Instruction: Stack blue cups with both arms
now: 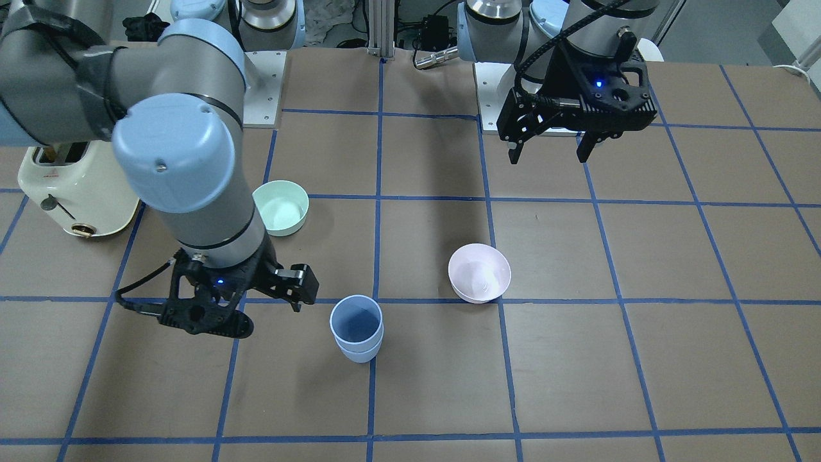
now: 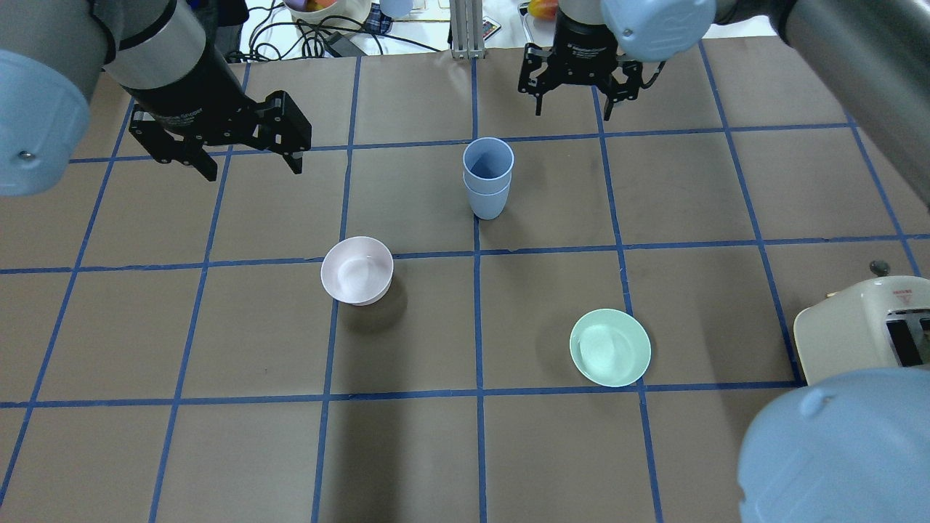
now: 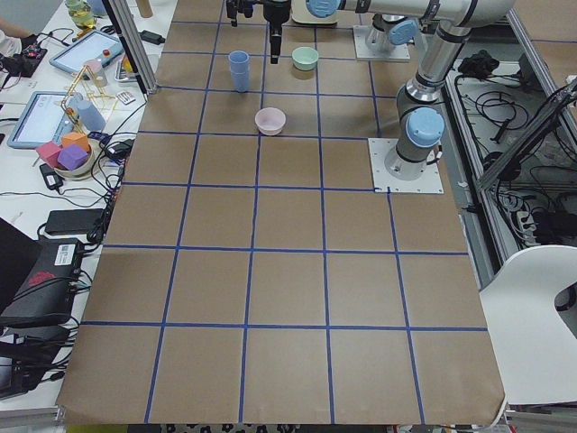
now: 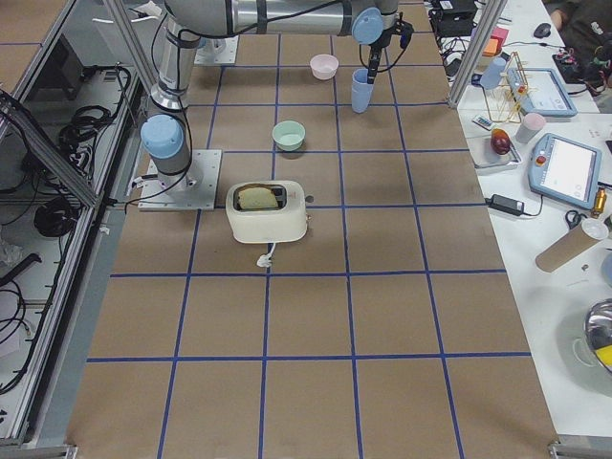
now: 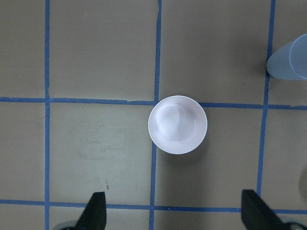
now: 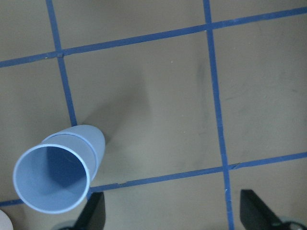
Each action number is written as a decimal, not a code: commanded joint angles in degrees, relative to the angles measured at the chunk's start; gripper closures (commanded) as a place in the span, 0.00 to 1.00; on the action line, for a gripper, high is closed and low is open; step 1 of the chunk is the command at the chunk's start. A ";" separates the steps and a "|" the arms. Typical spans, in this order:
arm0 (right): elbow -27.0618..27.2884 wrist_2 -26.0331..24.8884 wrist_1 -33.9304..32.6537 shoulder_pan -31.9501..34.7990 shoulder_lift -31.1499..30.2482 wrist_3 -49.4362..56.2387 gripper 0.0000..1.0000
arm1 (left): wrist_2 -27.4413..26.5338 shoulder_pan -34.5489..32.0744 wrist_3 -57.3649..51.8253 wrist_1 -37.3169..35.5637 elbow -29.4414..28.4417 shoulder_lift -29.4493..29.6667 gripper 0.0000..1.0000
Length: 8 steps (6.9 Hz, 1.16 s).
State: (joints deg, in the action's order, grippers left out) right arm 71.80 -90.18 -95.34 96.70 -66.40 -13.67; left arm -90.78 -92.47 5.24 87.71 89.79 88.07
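The two blue cups [image 2: 487,178] stand nested, one inside the other, upright on a blue tape line; they also show in the front view [image 1: 356,327] and the right wrist view [image 6: 57,177]. My left gripper [image 2: 251,165] is open and empty, above the table to the left of the stack. In its wrist view its fingertips [image 5: 95,208] frame the table below the pale pink bowl [image 5: 177,124], with the cups at the edge [image 5: 290,60]. My right gripper [image 2: 572,110] is open and empty, beyond and to the right of the stack, apart from it.
The pale pink bowl [image 2: 357,270] sits nearer my base, left of the stack. A mint-green bowl [image 2: 609,347] sits on the right half. A cream toaster [image 2: 864,327] stands at the right edge. Clutter and cables lie beyond the table's far edge.
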 commanded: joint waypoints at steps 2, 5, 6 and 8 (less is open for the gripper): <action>7.09 0.36 6.99 -7.30 -11.16 11.12 0.00 | -0.01 -0.08 -0.06 0.00 0.12 0.00 0.00; 15.02 0.27 6.41 -7.58 -17.97 10.51 0.00 | -0.01 -0.08 0.03 0.00 0.21 0.00 0.00; 15.12 0.27 6.49 -7.23 -18.06 10.33 0.00 | -0.01 -0.17 0.03 0.09 0.21 0.00 0.00; 15.04 0.27 6.66 -7.40 -18.06 10.33 0.00 | -0.01 -0.17 0.03 0.35 0.13 0.00 0.00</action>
State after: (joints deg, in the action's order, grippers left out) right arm 86.81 -89.91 -88.81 89.31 -84.44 -3.30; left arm -90.79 -92.63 5.27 87.94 89.95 88.07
